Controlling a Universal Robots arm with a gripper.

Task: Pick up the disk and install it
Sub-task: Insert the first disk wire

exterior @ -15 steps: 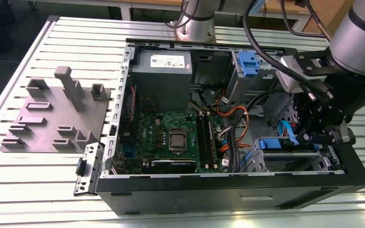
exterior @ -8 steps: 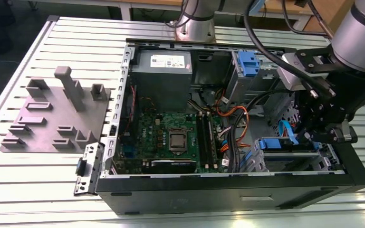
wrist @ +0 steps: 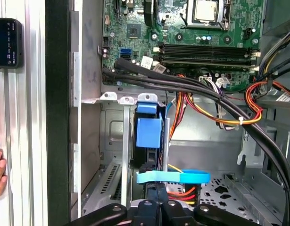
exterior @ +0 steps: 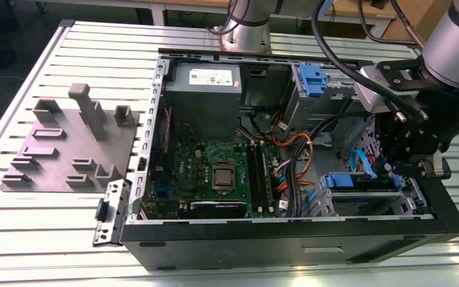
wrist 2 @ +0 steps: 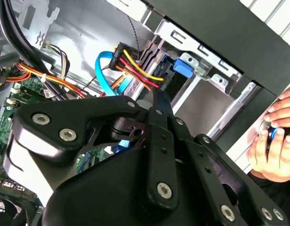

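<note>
We judge installation under way: in the exterior view, the silver-grey disk in its bright blue plastic carrier (exterior: pixel 348 180) sits at four o'clock inside the open black metal computer case (exterior: pixel 293 242). The black gripper (wrist: pixel 156 207) is near it, and we cannot tell its hold. Seating calls for a straight push.

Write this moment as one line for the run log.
gripper: inside computer case, at drive bay | disk: blue-framed, in bay, just ahead of gripper | person's hand: outside case wall
</note>
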